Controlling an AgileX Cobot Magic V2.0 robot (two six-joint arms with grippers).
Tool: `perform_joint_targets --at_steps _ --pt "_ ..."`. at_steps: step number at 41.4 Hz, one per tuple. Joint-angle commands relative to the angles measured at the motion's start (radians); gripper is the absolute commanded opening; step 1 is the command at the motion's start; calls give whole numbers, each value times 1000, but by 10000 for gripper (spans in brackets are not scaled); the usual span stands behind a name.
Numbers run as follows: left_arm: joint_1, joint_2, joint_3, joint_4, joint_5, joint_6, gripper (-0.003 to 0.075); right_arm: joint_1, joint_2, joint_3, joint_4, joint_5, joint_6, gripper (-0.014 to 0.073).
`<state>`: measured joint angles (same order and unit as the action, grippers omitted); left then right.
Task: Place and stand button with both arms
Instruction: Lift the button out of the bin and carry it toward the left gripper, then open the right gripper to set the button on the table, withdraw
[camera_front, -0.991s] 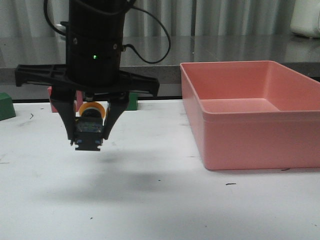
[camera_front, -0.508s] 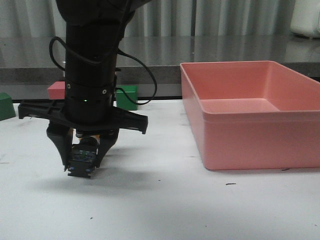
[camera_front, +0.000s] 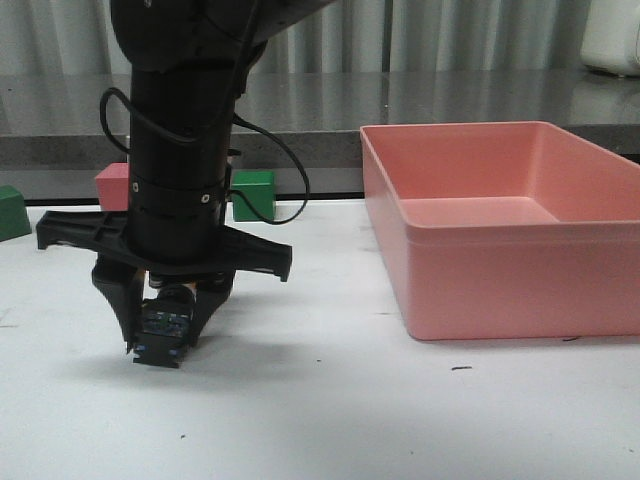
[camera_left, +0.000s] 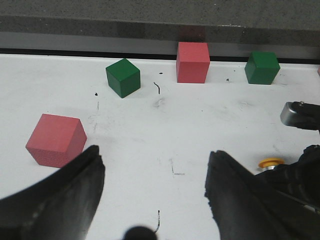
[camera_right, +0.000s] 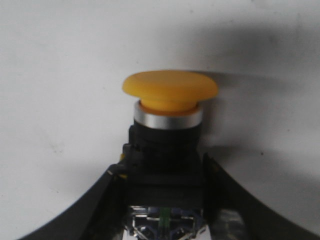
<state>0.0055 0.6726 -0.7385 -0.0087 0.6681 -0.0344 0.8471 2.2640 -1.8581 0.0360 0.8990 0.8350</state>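
My right gripper (camera_front: 163, 342) is shut on the button (camera_front: 166, 325), its fingers clamping the blocky black base. It hangs low over the white table at the left, with the base's green and blue bits facing the front camera. I cannot tell whether it touches the table. In the right wrist view the round yellow cap (camera_right: 170, 90) and silver ring stick out beyond the right gripper (camera_right: 161, 167). My left gripper (camera_left: 155, 152) is open over bare table with nothing between its fingers. From there the yellow cap (camera_left: 270, 162) peeks out beside the right arm.
A big pink bin (camera_front: 480, 290) stands at the right. At the back of the table are a green cube (camera_front: 252, 195), a pink cube (camera_front: 112, 185) and a green block (camera_front: 12, 212). The left wrist view shows red cubes (camera_left: 55, 140) (camera_left: 192, 61) and green cubes (camera_left: 123, 77) (camera_left: 262, 67).
The right arm has come down with the button, from well above the table to just over it, and shifted a little left. The grip has stayed shut.
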Motion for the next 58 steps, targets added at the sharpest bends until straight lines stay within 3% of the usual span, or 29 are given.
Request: perform_joint_targets --at_steps 1,14,22,29,33,40,46,58 --pt "-8 -2 -34 -9 -66 -2 441 1 -63 -32 2 -14 2 325" --pt "-8 -2 -34 -9 -66 -2 441 1 -63 -32 2 -24 2 436" --pt "-8 -2 -34 -9 -66 -2 441 1 -92 -32 -3 -18 1 439" --pt "-8 -2 -34 -9 -66 -2 441 2 -183 -31 -101 62 -54 437" --pt "-8 -2 -34 -9 -66 -2 441 7 -259 -29 -147 148 -194 437" --pt "-8 -2 -34 -9 -66 -2 441 9 -387 -26 -151 258 -558 437" --pt "-8 -2 -34 -9 -66 -2 441 3 -527 29 -90 212 -792 437" --pt "-8 -2 -34 -9 -66 -2 441 2 -844 308 -80 140 -828 437"
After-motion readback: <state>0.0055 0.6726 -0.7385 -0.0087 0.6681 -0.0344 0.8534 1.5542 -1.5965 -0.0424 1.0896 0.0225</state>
